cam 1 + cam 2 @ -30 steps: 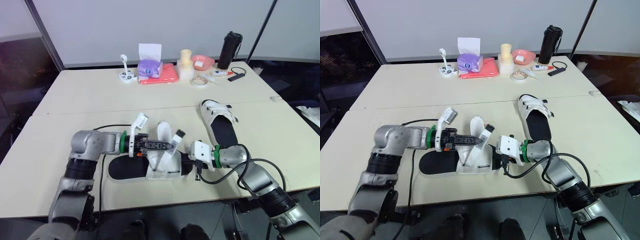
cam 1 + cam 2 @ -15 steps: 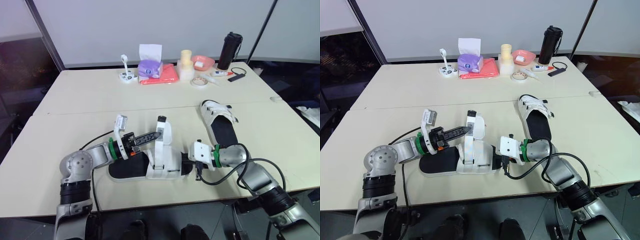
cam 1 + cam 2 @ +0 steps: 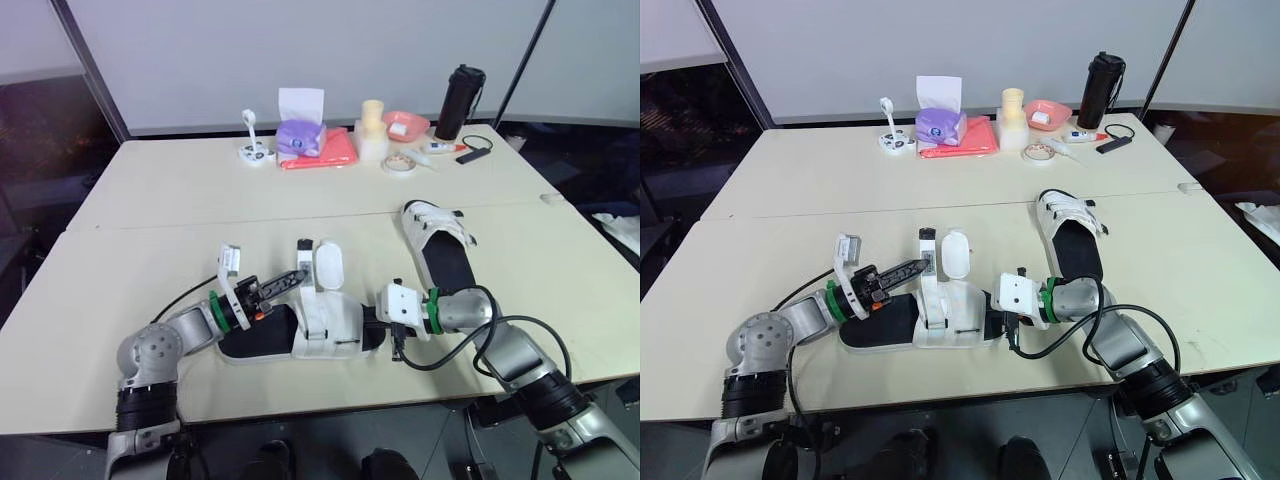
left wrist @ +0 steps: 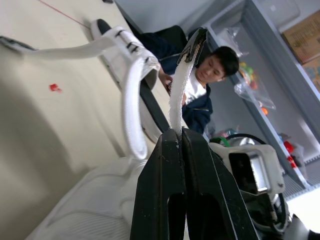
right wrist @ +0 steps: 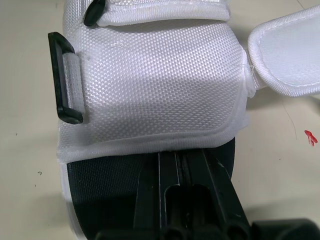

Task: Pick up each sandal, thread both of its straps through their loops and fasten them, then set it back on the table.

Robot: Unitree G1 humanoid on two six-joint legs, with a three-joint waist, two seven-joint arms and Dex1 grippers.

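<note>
- Left eye view: picks out the near sandal [image 3: 300, 338] lying flat on the table [image 3: 150, 200], black sole down, white upper on top.
- Catches the left gripper [image 3: 298, 276] just above the near sandal's middle, clenched on a white strap [image 3: 306, 262] and lifting it upright off the upper.
- Shows a second strap [image 3: 328, 265] standing open just beside the held one, on the near sandal's far side.
- Finds the right gripper [image 3: 373, 322] low at the near sandal's right-hand end, touching the sole there.
- Spots the other sandal [image 3: 440, 245] beyond and to the right of the near sandal, apart from it, also flat on the table.
- Right eye view: gives the same layout, plus a black bottle [image 3: 1104, 88] and a purple tissue box [image 3: 939, 125] well beyond the near sandal, by the table's far edge.
- Left wrist view: confirms the left gripper squeezed tight on the white strap, which rises free from the pinch to a dark tip.
- Shows the second strap arching just beside it, and a seated person [image 4: 200, 85] well beyond the near sandal.
- Right wrist view: shows the right gripper closed up, tips tucked at the edge of the white upper over the black insole; cannot tell whether anything sits in the pinch.
- Catches a black loop [image 5: 64, 79] on one side of the near sandal's upper, a strap lying open off the other side, and a small red mark [image 5: 310, 137] on the table just beside it.
</note>
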